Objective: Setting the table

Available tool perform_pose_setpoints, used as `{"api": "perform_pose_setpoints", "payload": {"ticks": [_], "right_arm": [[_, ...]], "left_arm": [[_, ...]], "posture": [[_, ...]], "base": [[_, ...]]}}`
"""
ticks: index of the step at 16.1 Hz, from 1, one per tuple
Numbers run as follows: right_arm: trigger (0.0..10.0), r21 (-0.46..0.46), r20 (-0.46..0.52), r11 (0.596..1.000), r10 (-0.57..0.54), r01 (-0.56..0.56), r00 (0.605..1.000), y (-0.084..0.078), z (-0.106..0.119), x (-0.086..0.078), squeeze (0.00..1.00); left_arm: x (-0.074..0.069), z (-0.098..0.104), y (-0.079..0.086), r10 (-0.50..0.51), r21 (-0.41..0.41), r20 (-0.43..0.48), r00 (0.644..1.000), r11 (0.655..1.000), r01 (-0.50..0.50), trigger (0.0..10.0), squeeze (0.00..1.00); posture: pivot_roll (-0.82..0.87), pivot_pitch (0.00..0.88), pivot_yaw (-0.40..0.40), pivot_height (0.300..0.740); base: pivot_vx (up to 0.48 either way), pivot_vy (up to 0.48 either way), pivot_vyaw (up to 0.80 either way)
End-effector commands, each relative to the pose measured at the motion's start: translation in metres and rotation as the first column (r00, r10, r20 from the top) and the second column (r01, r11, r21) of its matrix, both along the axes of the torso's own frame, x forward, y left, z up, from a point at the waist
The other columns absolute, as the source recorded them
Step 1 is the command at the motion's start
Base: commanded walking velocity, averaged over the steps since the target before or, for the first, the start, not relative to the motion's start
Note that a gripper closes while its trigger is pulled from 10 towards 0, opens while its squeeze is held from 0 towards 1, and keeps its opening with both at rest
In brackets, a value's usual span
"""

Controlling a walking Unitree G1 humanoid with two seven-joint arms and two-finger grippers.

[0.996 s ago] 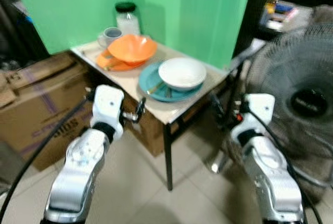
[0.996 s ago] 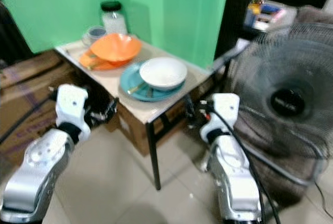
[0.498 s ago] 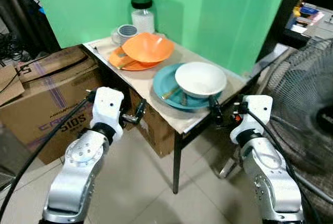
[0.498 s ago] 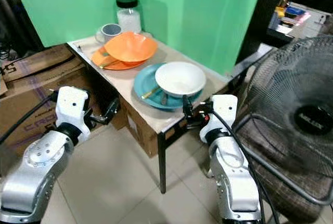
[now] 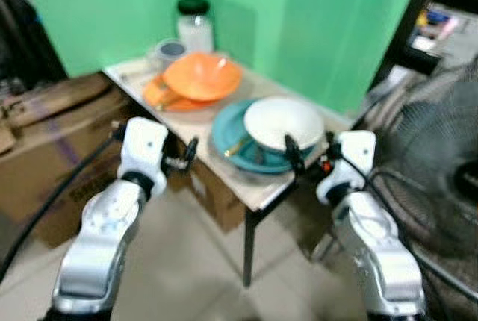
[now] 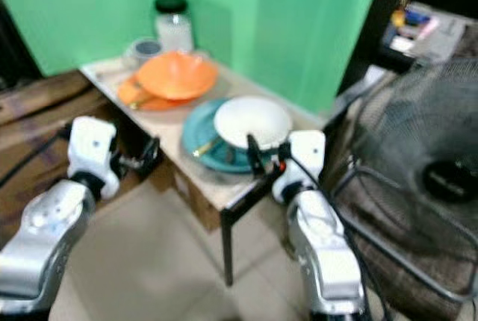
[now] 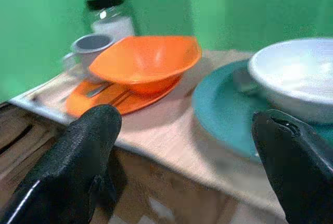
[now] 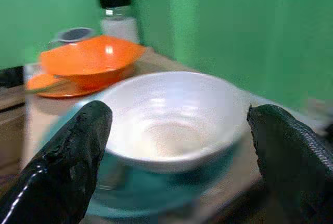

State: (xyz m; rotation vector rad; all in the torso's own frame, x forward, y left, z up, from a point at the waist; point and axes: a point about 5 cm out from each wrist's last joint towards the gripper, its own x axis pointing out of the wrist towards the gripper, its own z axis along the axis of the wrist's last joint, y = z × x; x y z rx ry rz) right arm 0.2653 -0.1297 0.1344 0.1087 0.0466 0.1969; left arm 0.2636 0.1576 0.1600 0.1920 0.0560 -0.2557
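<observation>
Directly ahead of the right tool (image 8: 177, 146), fingers spread wide, sits the white bowl (image 8: 174, 117) on the teal plate (image 5: 258, 158). Left tool (image 7: 182, 156), likewise spread, faces the orange bowl (image 7: 145, 60) across the bench (image 5: 246, 187). Approach step; next, probably, closing in on the bowl's rim.

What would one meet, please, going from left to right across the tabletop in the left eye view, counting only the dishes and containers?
Orange plate → grey cup → jar → orange bowl → teal plate → white bowl
</observation>
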Motion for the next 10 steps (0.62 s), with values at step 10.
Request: {"api": "perform_pose_setpoints", "payload": {"ticks": [10], "right_arm": [[10.0, 0.023, -0.018, 0.998, -0.064, 0.065, 0.998, -0.013, 0.006, 0.013, 0.0]], "left_arm": [[0.003, -0.004, -0.009, -0.06, 0.008, -0.006, 0.998, 0.998, 0.06, 10.0, 1.0]], "posture": [[0.1, 0.0, 0.013, 0.74]], "base": [[0.268, 0.0, -0.22]]}}
